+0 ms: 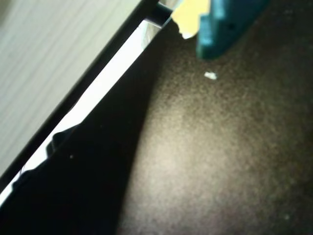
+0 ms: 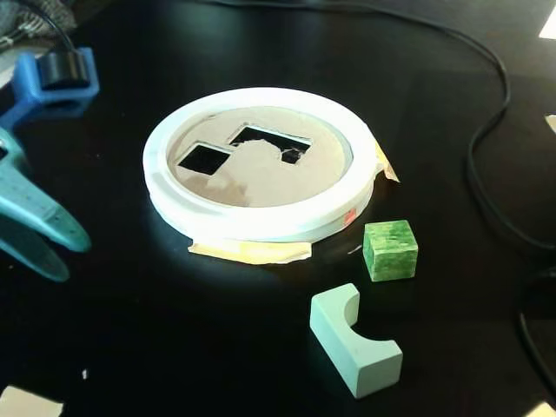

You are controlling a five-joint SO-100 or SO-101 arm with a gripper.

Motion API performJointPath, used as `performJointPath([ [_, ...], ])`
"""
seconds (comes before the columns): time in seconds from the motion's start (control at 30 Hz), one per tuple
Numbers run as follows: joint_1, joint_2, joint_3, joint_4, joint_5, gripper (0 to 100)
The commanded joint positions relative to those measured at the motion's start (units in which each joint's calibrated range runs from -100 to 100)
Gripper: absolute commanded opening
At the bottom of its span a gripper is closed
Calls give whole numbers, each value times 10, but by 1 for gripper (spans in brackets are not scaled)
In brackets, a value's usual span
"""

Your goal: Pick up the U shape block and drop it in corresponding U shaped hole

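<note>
The gripper point(image 2: 56, 252) sits at the left edge in the fixed view: two teal plastic fingers, tapered w/ rounded tips, spread a little way apart w/ nothing between them. It's well apart from the blocks. In the wrist view a blurry teal finger point(image 1: 227, 24) shows at top, over dark grainy table.

The U block point(image 2: 352, 341) lies flat on the black table point(image 2: 174, 330) at lower right, pale mint, smooth matte, oblong w/ a half-round notch cut in the long side facing right. Just beyond it, near but not touching, is the cube point(image 2: 390, 250): darker green, streaky grain.

The disc point(image 2: 261, 178) is mid-frame, tan flat top inside a thick glossy white rim point(image 2: 252, 221). Two dark cutouts in it: the U hole point(image 2: 261, 135), long and rectangular w/ a rounded tab biting into its near edge, and a plain square hole point(image 2: 203, 159) to its left, corners nearly meeting. Yellowish tape point(image 2: 252, 252) pokes out under the rim at front, and a bit at right.

A black cable point(image 2: 486, 113) loops along the right side. Blue plastic mount point(image 2: 56, 87) at top left
</note>
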Motion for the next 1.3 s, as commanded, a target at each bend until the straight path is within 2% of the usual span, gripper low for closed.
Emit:
performJointPath([
  [0.0, -9, 0, 2, -9, 3, 91],
  [1.27, 7, -5, 1, -10, 3, 92],
])
